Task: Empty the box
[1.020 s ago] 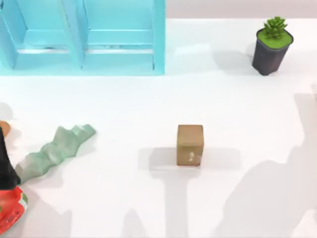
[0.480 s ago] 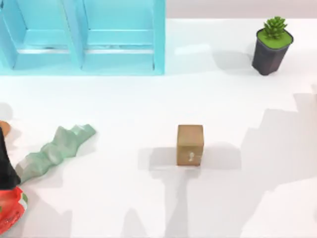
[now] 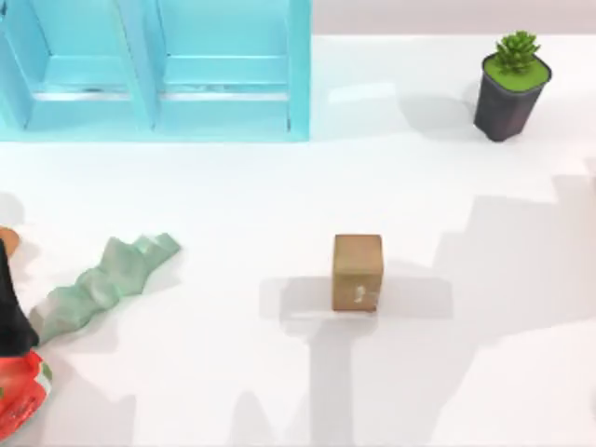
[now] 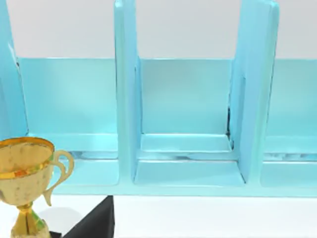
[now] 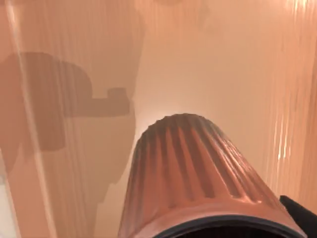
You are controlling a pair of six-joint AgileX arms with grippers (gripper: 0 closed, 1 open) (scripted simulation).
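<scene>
The right wrist view looks onto smooth orange-brown surfaces that seem to be the inside of the box (image 5: pixel 223 74). A ribbed orange cylinder (image 5: pixel 193 173) with a dark rim sits very close under that camera, and a dark arm-shaped shadow falls on the surface beside it. A dark tip (image 5: pixel 299 215) shows beside the cylinder; I cannot tell whether the right gripper holds it. My left arm (image 3: pixel 11 303) stands at the table's left edge.
A blue shelf unit (image 3: pixel 154 70) spans the back left. A potted plant (image 3: pixel 510 84) stands at the back right, a small brown cube (image 3: pixel 358 271) in the middle, a green wavy piece (image 3: pixel 102 279) and a red object (image 3: pixel 19 396) at the left. A gold trophy (image 4: pixel 25 183) stands before the shelf.
The large shadows over the table's right side have shifted and changed shape. The cube, the wavy piece, the plant and the left arm have not moved.
</scene>
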